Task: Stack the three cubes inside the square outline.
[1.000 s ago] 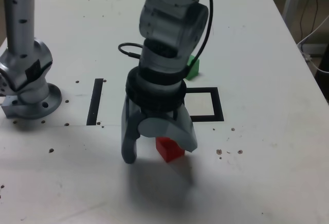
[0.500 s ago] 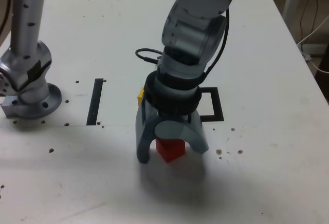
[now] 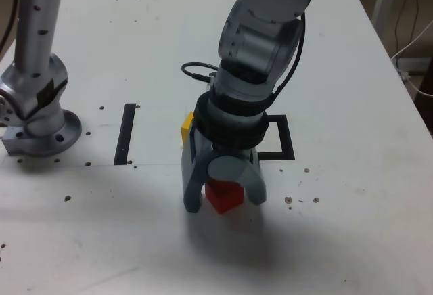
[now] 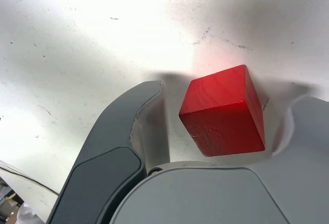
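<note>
We see the gripper (image 3: 220,197) low over the table (image 3: 352,227), jaws spread wide w/ the red cube (image 3: 224,195) sitting between them, not yet clamped. In the wrist view the cube (image 4: 224,112) lies skewed to the fingers, a gap on each side. It rests just outside the square outline (image 3: 284,139), nearer the camera in the exterior view.

My jaws straddle cube (image 3: 224,197) on worktop (image 3: 352,227), one jaw each side, gaps showing both sides in wrist view. Cube sits nearer camera than square outline (image 3: 287,139) in exterior view. Second cube (image 3: 187,127) just beside outline, on exterior view's left, partly hidden behind my arm. Tape strip (image 3: 126,132) farther left. Arm base (image 3: 37,116) at far left.
</note>
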